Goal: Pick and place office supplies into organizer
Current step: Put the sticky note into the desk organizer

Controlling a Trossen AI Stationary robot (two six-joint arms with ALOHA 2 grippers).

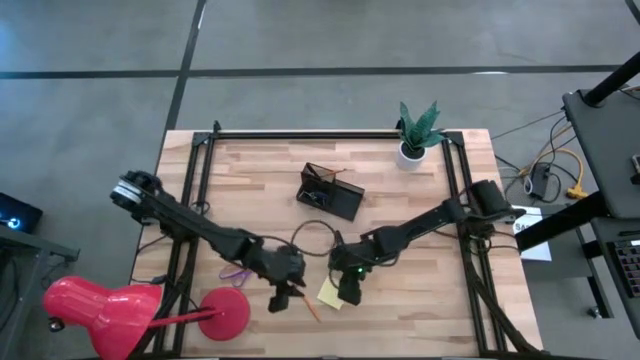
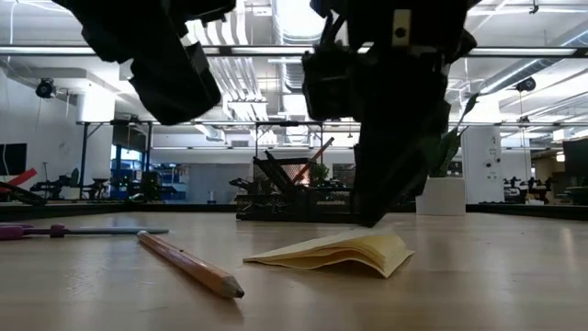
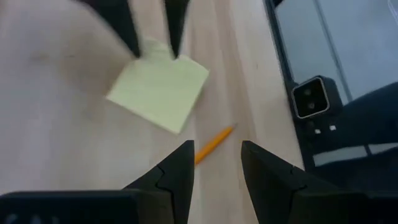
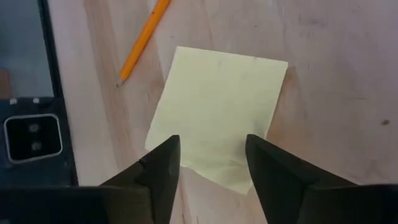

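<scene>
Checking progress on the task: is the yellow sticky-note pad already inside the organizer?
No, the sticky-note pad lies on the table under the right gripper, apart from the organizer.

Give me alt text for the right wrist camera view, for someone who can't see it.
The right tool hangs open just above a yellow sticky-note pad lying flat on the wooden table, its two dark fingers straddling the pad's near edge. An orange pencil lies on the wood beyond the pad, apart from it.

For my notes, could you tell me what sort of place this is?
Probably a robotics lab in an open industrial hall: a wooden table in a metal frame, ceiling ducts, and cables on a grey floor.
</scene>
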